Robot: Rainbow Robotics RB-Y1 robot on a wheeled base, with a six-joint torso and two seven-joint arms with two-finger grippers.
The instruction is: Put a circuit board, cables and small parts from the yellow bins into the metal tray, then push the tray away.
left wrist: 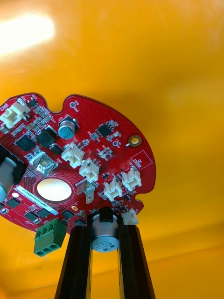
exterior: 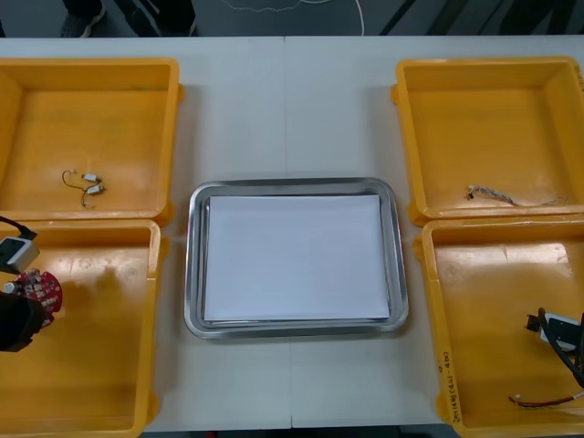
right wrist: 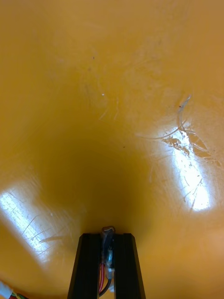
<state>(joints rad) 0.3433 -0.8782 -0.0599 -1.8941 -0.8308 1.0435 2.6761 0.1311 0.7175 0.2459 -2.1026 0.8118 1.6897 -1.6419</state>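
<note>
Over the near left yellow bin [exterior: 100, 347], the left gripper [exterior: 16, 315] is clamped on the round red circuit board [left wrist: 93, 114]. Its two black fingers pinch the board at the rim, one on each side of a little silver can [left wrist: 104, 236] that sits there. Most of the board sticks out past the fingertips, above the bin floor.

Over the near right yellow bin [exterior: 493, 310], the right gripper [right wrist: 107, 236] is squeezed tight on a red and black cable [right wrist: 107, 245]. The plug end pokes up between the fingertips, and the wires run back between the fingers.

The picking-up step looks done for these two things. I think the next move is to open each gripper over its own near yellow bin. The tray has a white inside and nothing in it yet. The board hangs by its edge, so it could tip if the arm goes fast. Go slow, stay over the bin, then let go.

Small metal parts [exterior: 87, 182] wait in the far left yellow bin [exterior: 91, 109]. A thin twisted cable [exterior: 493, 193] waits in the far right yellow bin [exterior: 493, 119].
</note>
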